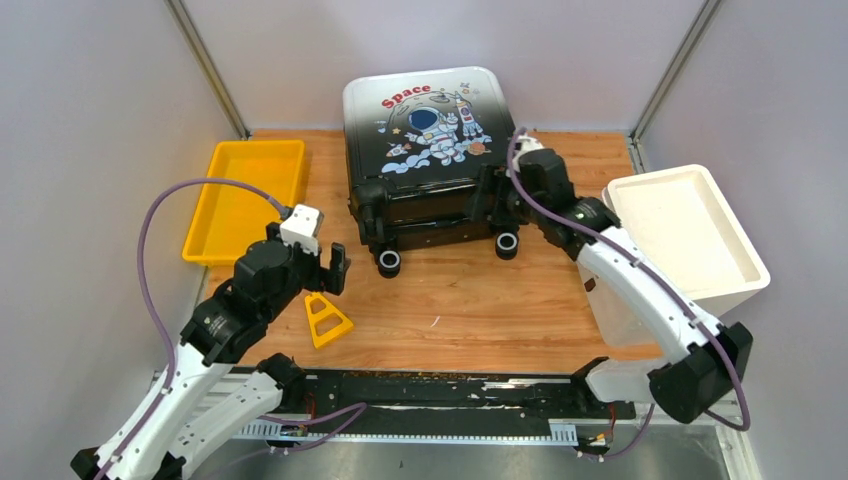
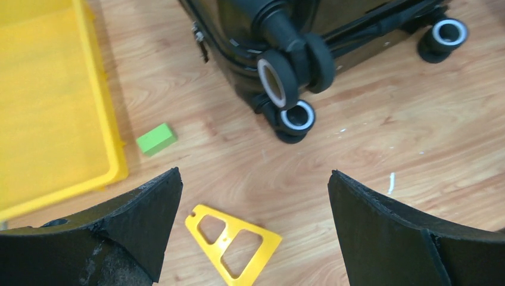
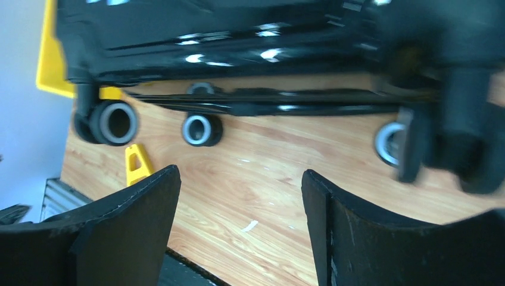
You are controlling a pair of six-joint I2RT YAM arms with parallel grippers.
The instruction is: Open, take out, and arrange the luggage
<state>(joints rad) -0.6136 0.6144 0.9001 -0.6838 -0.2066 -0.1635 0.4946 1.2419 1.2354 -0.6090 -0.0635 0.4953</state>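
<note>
Left gripper (image 2: pixel 255 179), near left: jaws apart, empty. Right gripper (image 3: pixel 241 179): jaws apart, nothing between them, beside the right wheel end of the luggage (image 1: pixel 425 130), which lies far centre. Step in hand: opening. Next move likely requires gripping the shell seam and lifting the lid.

Both arms wear white shells between chunky black joints, the left arm (image 1: pixel 180 392) and the right arm (image 1: pixel 640 288) alike. A purple cable (image 1: pixel 142 262) runs along each. A small white camera block (image 1: pixel 300 228) sits on the left wrist. The left end effector (image 2: pixel 255 174) and the right end effector (image 3: pixel 241 173) have black, wedge-shaped fingers (image 2: pixel 146 220) with rough, matte faces. A tiny green light (image 1: pixel 580 213) glows on the right arm.
</note>
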